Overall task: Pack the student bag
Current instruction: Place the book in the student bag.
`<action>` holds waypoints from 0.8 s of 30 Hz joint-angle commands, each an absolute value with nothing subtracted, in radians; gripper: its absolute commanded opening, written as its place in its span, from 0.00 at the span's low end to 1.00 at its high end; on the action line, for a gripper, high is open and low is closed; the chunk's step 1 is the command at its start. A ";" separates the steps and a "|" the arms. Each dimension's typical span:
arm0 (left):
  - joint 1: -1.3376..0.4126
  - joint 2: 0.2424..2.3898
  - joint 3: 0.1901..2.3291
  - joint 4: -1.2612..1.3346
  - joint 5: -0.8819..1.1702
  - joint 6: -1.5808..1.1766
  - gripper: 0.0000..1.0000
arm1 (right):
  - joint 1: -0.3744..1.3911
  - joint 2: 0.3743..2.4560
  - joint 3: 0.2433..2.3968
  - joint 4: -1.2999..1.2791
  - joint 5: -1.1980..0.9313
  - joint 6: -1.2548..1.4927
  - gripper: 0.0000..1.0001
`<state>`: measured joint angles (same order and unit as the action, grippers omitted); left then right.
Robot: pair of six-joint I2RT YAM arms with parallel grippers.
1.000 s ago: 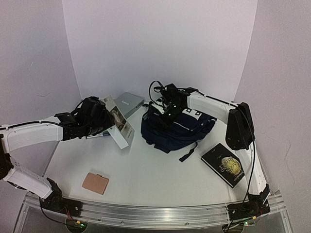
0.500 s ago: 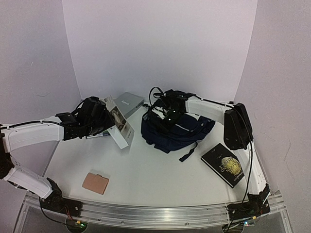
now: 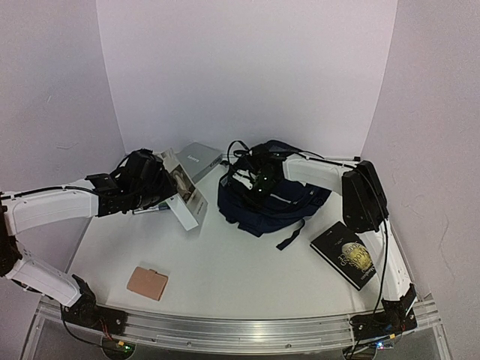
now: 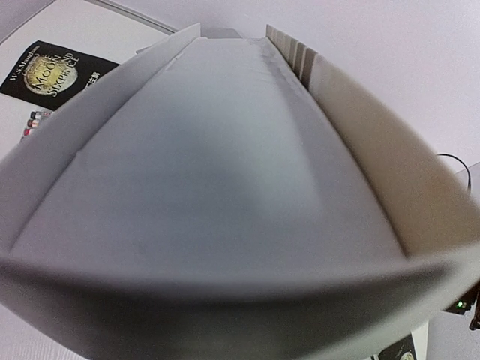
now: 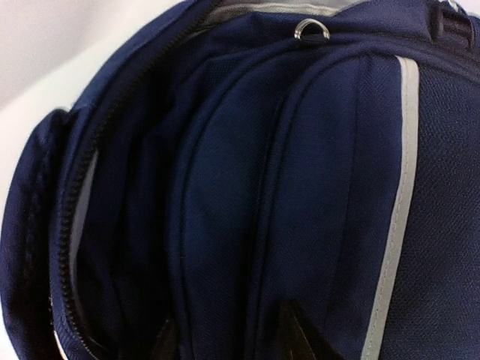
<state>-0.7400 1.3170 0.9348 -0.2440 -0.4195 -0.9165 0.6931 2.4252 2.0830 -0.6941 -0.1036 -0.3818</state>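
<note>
One bag, and everything turns on it: the student bag (image 3: 281,201) lies slumped on the desk (image 3: 240,262) between my two arms. Its long axis runs roughly left to right, and a loose strap trails off its near side. My right end effector (image 3: 259,180) is down on the bag's left half, right on the fabric. Seen from the right wrist, my two fingertips (image 5: 298,334) stand a little apart with navy cloth bulging between them. Pinched or merely pressed, I cannot tell. An open zipper (image 5: 69,217) curves along the bag's left edge, so I judge the mouth faces left, toward my other arm.

That's the relation that matters. My left end effector (image 3: 154,184) sits left of the bag, clamped on a pale book (image 3: 184,196) held tilted. The book's lower corner is near the bag's left edge but apart from it. The bag lies to the right of that book, so the coming move looks like a short carry rightward into the mouth, if the right arm can hold it wide. Right arm is nearer; left carries the load.

Room? A grey box (image 3: 199,157) lies behind-left of the bag, close to the book's path. Near-right of the bag lies a black book (image 3: 346,255), and well off to its near-left a tan pad (image 3: 148,283). Open desk shows along the bag's near side.
</note>
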 commanded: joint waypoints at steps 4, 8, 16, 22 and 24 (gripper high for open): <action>-0.723 1.304 0.981 -0.197 -0.410 -0.917 0.13 | 0.712 2.477 2.036 -0.770 -0.022 -0.353 0.00; -0.721 1.309 0.974 -0.167 -0.353 -0.903 0.11 | 0.712 2.412 2.142 -0.789 -0.125 -0.312 0.00; -0.710 1.305 0.930 0.002 -0.186 -0.913 0.11 | 0.662 2.312 2.407 -0.786 -0.319 -0.186 0.00; -0.668 1.306 0.898 0.107 -0.029 -0.967 0.10 | 0.606 2.300 2.503 -0.762 -0.412 -0.116 0.00; -0.638 1.331 0.896 0.143 0.075 -0.995 0.10 | 0.585 2.287 2.515 -0.734 -0.461 -0.086 0.00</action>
<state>-0.6835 1.3183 0.8988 -0.0112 -0.1131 -0.9403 0.6171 2.3929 2.4393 -0.8172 -0.3110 -0.1608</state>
